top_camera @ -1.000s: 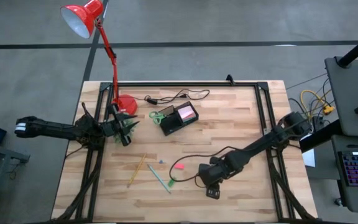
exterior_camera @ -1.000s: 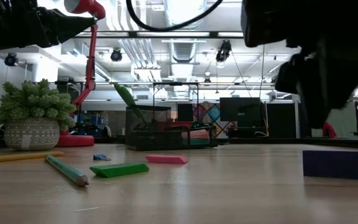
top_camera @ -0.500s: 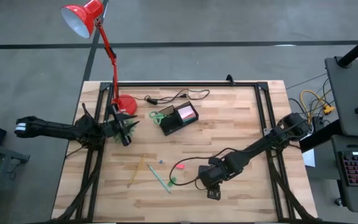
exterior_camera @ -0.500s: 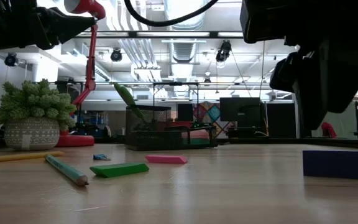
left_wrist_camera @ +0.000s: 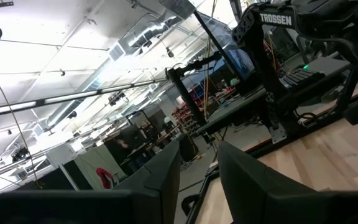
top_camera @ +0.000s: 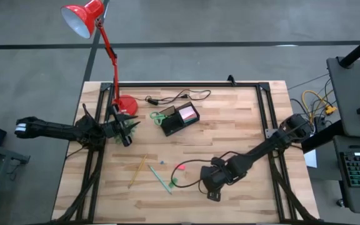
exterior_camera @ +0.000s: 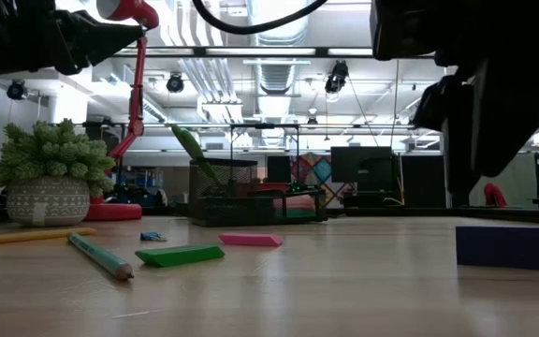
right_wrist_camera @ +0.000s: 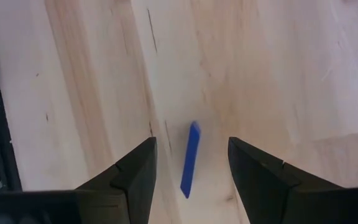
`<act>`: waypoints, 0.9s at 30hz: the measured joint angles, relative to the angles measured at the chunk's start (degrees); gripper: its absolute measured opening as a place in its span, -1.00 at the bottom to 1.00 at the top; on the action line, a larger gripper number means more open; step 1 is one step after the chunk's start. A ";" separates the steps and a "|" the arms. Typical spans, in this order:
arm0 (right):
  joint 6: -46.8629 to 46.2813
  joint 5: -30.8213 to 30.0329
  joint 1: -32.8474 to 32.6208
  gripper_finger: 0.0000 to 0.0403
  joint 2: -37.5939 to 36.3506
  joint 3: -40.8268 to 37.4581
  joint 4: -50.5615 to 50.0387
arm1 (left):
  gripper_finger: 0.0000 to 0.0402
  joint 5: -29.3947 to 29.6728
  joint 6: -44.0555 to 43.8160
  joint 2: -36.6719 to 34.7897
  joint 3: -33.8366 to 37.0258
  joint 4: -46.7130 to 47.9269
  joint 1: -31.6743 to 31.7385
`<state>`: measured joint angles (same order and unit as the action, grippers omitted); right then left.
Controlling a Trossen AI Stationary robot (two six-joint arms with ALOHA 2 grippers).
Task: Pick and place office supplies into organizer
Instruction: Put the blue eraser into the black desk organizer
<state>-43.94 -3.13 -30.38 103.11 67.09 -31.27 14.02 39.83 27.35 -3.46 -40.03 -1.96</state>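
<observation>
Between the right fingers: blue piece, flat on bare wood near the table's front edge; in the low view it is the dark block at far right.
Long axis: runs roughly along the fingers' length and so across their closing line, with a slight tilt. I judge they would shut on its narrow width.
Offset: the piece sits about midway in the gap, nearer neither finger, and touches neither one.
Right gripper: points down at the table over the piece, part open, with nothing held.
Move needed, as I judge it: straight down, perhaps a small wrist turn to take out the tilt, then close.
Near neighbours: green piece and pink piece lie just left of the gripper. A loop of black cable runs close by and could snag.
Farther left: pen and pencil lie slantwise, apart from each other.
Organizer: well behind the gripper, mid-table, set at an angle. It holds a pink pad, and scissors lie at its left end.
Carry: from the front of the table back and slightly left to the tray.
Left gripper: waits by the lamp base at the left rail, part open with empty space between the fingers, and is well away from the blue piece.
Nearer arm: the right one, plainly.
</observation>
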 joint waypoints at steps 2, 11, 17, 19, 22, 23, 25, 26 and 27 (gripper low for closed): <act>-0.06 -0.89 -0.45 -0.07 0.00 0.00 0.02 | -0.52 -0.01 0.04 -0.01 -0.17 -0.05 -0.02; -1.53 -2.26 -1.52 -0.07 3.40 0.03 0.19 | -0.52 -0.02 0.09 -0.13 -0.23 -0.02 -0.02; -2.65 -1.47 -1.50 -0.07 4.68 0.23 -0.13 | -0.52 -0.06 0.11 -0.11 -0.25 -0.04 -0.02; -2.69 -1.47 -1.50 -0.07 4.72 0.22 0.14 | -0.52 -0.05 0.10 -0.11 -0.25 -0.05 -0.01; -2.64 -1.43 -1.65 -0.07 5.15 0.22 0.05 | -0.52 -0.07 0.09 -0.13 -0.25 -0.06 -0.01; -2.61 -1.41 -1.65 -0.07 5.53 0.22 0.06 | -0.52 -0.07 0.11 -0.11 -0.25 -0.06 -0.02; -2.53 -1.39 -1.65 -0.07 6.02 0.20 -0.17 | -0.52 -0.07 0.09 -0.11 -0.25 -0.04 -0.01; -2.37 -1.41 -1.63 -0.07 6.39 0.21 -0.12 | -0.52 -0.07 0.09 -0.11 -0.25 -0.06 -0.02; -2.29 -1.43 -1.63 -0.07 6.54 0.24 -0.21 | -0.52 -0.07 0.09 -0.11 -0.25 -0.06 0.00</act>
<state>-46.23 -4.57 -32.01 109.65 67.33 -31.48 13.96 39.93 27.24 -3.70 -40.10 -1.96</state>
